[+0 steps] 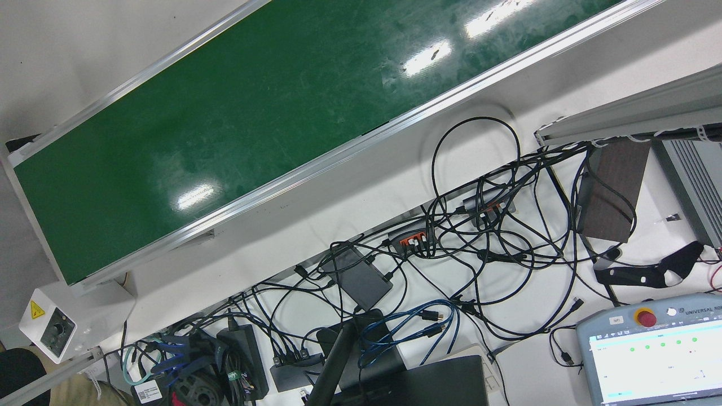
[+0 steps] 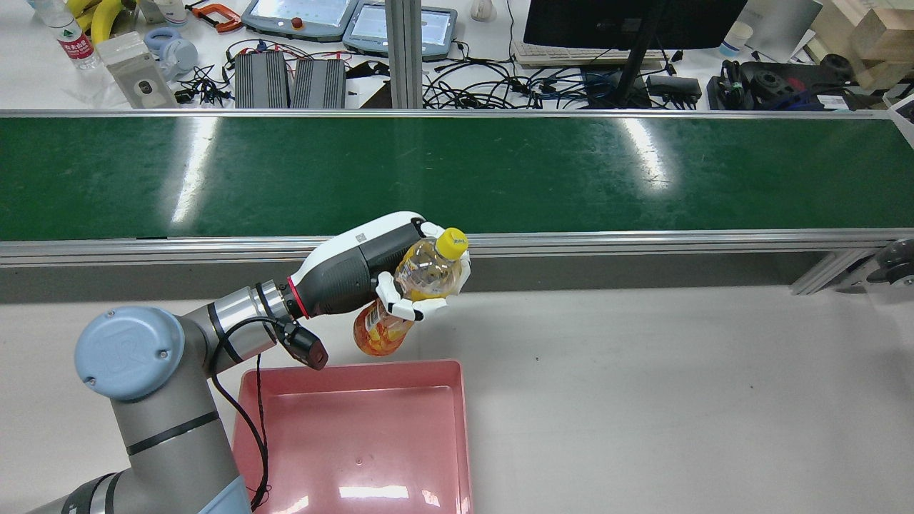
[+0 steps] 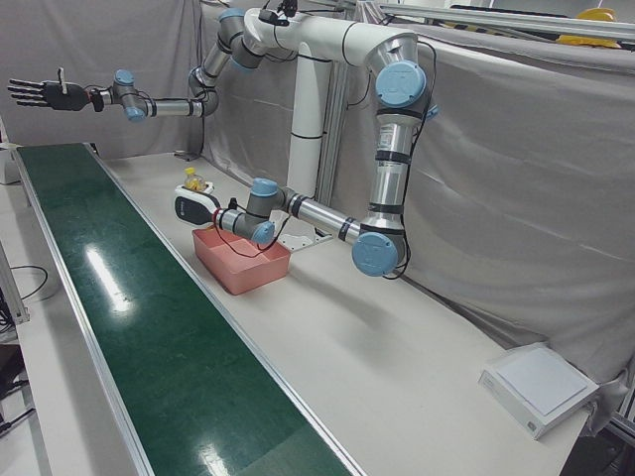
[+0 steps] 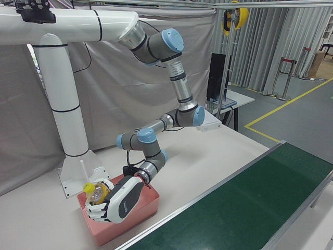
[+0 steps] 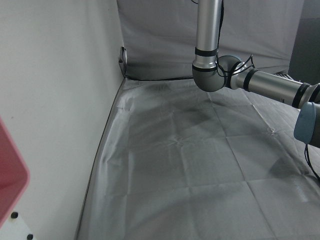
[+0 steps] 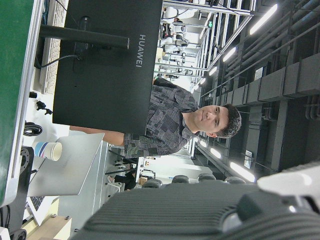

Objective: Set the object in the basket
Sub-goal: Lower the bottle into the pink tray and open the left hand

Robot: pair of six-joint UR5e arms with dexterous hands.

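In the rear view the left robot hand (image 2: pixel 400 275) sits left of centre, its fingers (image 2: pixel 400 303) wrapped around a bottle (image 2: pixel 414 285) of orange drink. The bottle is held in the air over the bench (image 2: pixel 643 400), between the near rail of the green belt (image 2: pixel 500 171) above and the far rim of the pink basket (image 2: pixel 357 368) below. Its long axis tilts, yellow cap (image 2: pixel 452 243) toward the upper right and the belt, base toward the lower left near the basket's rim. To the right the bench lies bare and open. The basket interior looks bare. In the left-front view the right robot hand (image 3: pixel 40 94) hangs at the upper left, fingers spread, holding nothing, well apart above the belt's far end.
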